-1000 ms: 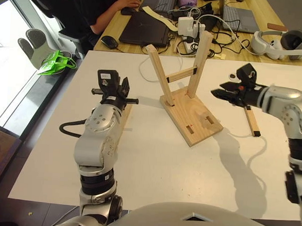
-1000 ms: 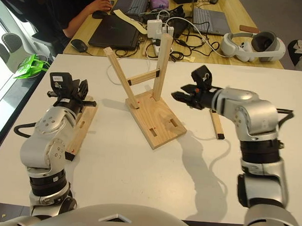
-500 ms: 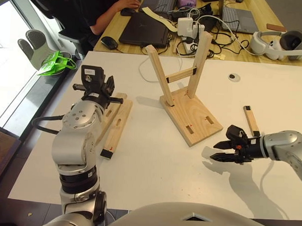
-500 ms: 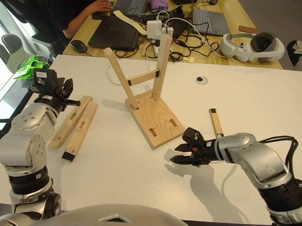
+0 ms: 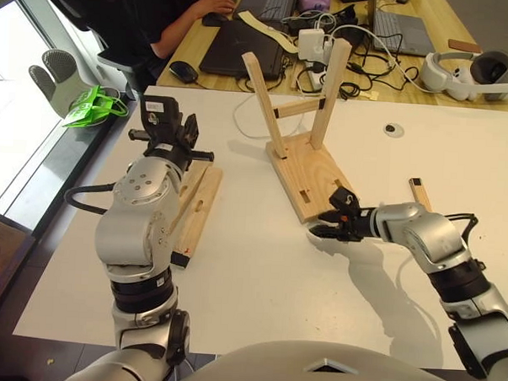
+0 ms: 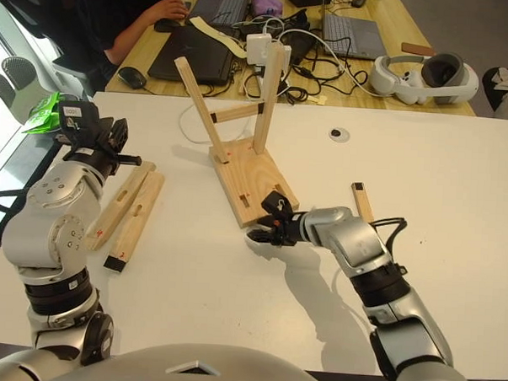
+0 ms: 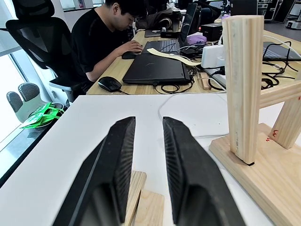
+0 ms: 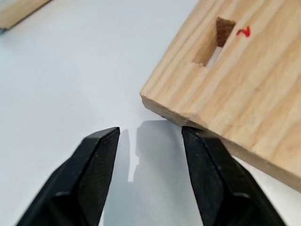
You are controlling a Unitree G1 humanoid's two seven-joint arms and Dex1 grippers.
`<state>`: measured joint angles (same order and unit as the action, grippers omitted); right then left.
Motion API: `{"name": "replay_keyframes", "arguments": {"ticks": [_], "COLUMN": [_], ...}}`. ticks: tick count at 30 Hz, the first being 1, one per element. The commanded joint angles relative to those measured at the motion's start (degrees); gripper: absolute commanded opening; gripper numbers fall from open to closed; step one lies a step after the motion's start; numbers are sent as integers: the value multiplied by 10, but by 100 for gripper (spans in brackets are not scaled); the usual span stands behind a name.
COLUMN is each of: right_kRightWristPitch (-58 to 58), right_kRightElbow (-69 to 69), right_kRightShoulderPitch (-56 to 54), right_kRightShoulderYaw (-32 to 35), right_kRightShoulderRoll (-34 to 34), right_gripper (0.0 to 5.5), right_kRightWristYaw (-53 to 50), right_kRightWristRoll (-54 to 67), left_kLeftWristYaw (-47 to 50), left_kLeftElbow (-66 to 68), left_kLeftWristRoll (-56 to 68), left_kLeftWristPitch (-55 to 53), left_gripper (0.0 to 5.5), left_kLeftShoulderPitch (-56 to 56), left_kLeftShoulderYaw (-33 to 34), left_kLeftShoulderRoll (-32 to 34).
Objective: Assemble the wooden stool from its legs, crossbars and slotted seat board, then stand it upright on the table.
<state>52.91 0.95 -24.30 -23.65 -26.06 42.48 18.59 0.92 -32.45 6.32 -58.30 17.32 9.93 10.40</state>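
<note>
Pine seat board [image 5: 318, 172] lies flat on the white tabletop [image 5: 250, 283]. Its long axis runs from far-left to near-right, and two legs [image 5: 262, 98] joined by a crossbar [image 5: 295, 110] stand up from its far end. The near end carries open slots [image 8: 209, 47], not yet filled.

The right pincer [image 5: 320, 230] sits low at that near corner, its jaws parted moderately and holding nothing. In the right wrist view the corner lies just ahead of it, over against one finger [image 8: 211, 174], while the other finger faces bare tabletop. So the board is off-centre to the gap, and any grip on its edge probably calls for a sideways shift first.

The left pincer [image 7: 146, 129] hovers above two loose legs [image 5: 194, 209], which lie side by side well to the board's left. Its jaws are narrowly apart and empty. That arm is the nearer one to those legs. A loose crossbar [image 5: 419, 194] lies beyond the right forearm, on the right arm's side.
</note>
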Motion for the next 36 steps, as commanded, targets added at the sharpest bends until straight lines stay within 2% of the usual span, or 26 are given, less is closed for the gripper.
{"name": "replay_keyframes", "arguments": {"ticks": [1, 6, 9, 10, 15, 19, 24, 36], "right_kRightWristPitch": [-10, -25, -78, -90, -121, -94, -62, -25], "right_kRightElbow": [-3, 31, 33, 34, 60, 62, 1, -100], "right_kRightShoulderPitch": [-46, -70, -21, 8, 143, 212, 200, 145], "right_kRightShoulderYaw": [9, 161, 241, 264, 315, 356, 388, 328], "right_kRightShoulderRoll": [35, 68, 27, 8, -63, -74, -62, -113], "right_gripper": [247, 247, 247, 267, 334, 334, 334, 334], "right_kRightWristYaw": [-19, -134, -205, -222, -234, -222, -198, -120], "right_kRightWristRoll": [-14, -10, -54, -70, -117, -100, -58, -58], "left_kLeftWristYaw": [30, 51, 62, 65, 66, 60, 54, 56], "left_kLeftElbow": [-5, -41, -57, -57, -76, -85, -79, -79], "left_kLeftWristRoll": [-8, -8, -12, -12, -12, -12, -14, -22], "left_kLeftWristPitch": [15, 22, 30, 32, 18, 5, -3, -13], "left_gripper": [105, 105, 105, 105, 105, 105, 105, 105], "left_kLeftShoulderPitch": [5, -40, -68, -70, -85, -93, -83, -64], "left_kLeftShoulderYaw": [3, 11, 6, 0, -30, -35, -44, -50], "left_kLeftShoulderRoll": [-33, -62, -76, -81, -93, -87, -82, -82]}}
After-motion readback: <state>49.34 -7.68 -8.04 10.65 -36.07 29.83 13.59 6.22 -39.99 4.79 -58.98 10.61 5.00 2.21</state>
